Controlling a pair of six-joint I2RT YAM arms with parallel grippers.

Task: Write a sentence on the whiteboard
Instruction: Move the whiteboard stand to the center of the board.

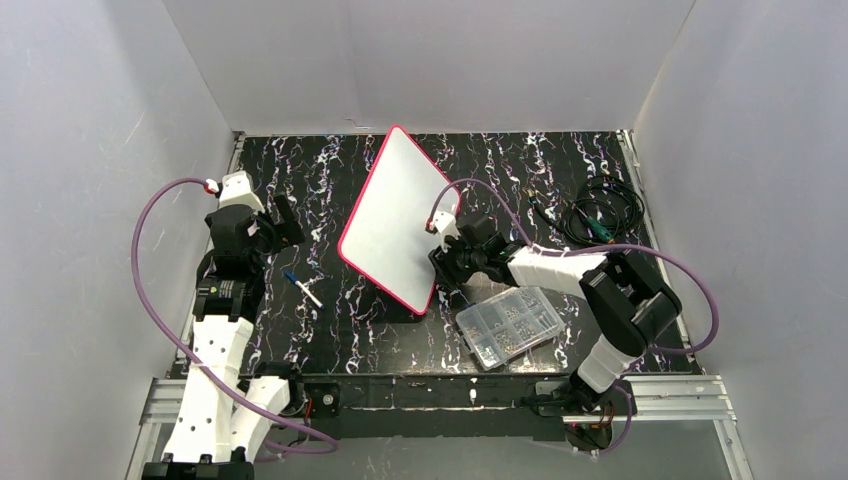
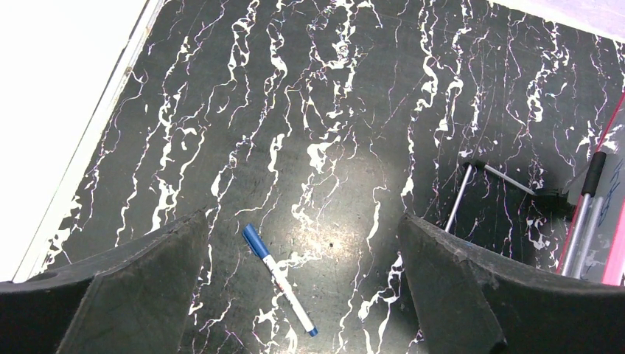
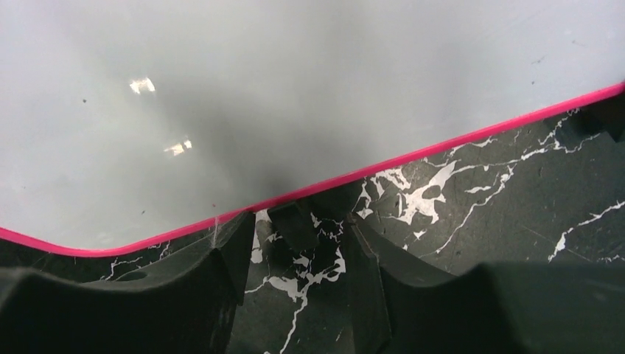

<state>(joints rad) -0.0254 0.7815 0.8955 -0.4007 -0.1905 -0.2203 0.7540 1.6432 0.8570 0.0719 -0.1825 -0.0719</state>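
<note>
The whiteboard (image 1: 395, 215), white with a pink-red frame, stands turned at an angle in the middle of the table. Its face is blank where it shows (image 3: 295, 88), so the sentence is out of view. My right gripper (image 1: 445, 265) is at the board's lower right edge. In the right wrist view it (image 3: 298, 236) is open, with a small black foot (image 3: 293, 223) of the board in the gap, untouched. A blue-capped marker (image 1: 302, 288) lies loose on the table. My left gripper (image 2: 304, 221) hangs wide open above this marker (image 2: 278, 279), holding nothing.
A clear parts box (image 1: 510, 325) sits near the front, just right of the board. Coiled black cables (image 1: 600, 215) lie at the back right. Thin metal stand legs show by the board's edge. White walls enclose the table.
</note>
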